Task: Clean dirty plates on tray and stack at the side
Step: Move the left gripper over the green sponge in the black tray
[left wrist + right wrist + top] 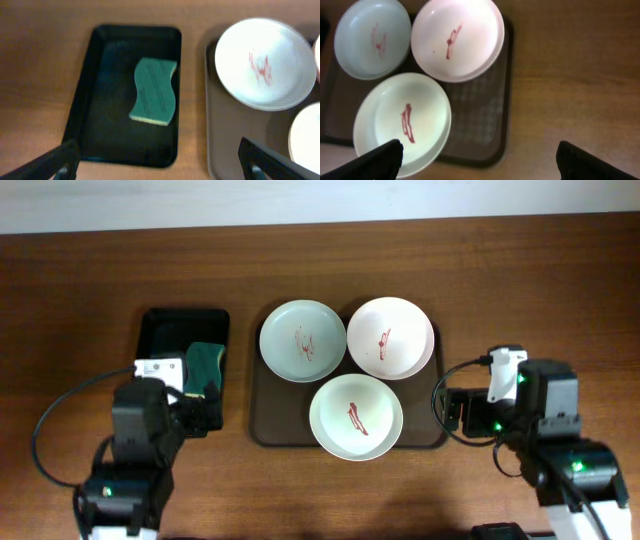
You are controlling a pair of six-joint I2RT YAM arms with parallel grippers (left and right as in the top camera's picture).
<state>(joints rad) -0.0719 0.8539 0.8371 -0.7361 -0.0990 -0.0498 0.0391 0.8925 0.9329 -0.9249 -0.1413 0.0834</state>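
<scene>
Three plates with red sauce smears sit on the dark brown tray (268, 430): a pale green plate (303, 340) at the back left, a pinkish-white plate (390, 337) at the back right, and a white plate (356, 417) at the front. My left gripper (198, 408) is open and empty over the near end of the black tray, left of the brown tray. My right gripper (452, 408) is open and empty just right of the brown tray. The right wrist view shows the pale green plate (372, 37), the pinkish-white plate (457, 37), the white plate (402, 117) and the brown tray (485, 125).
A small black tray (165, 330) at the left holds a green sponge (205, 363). The left wrist view shows this black tray (100, 100), the sponge (155, 91), the pale green plate (265, 62) and the brown tray's edge (222, 135). Bare wooden table surrounds both trays.
</scene>
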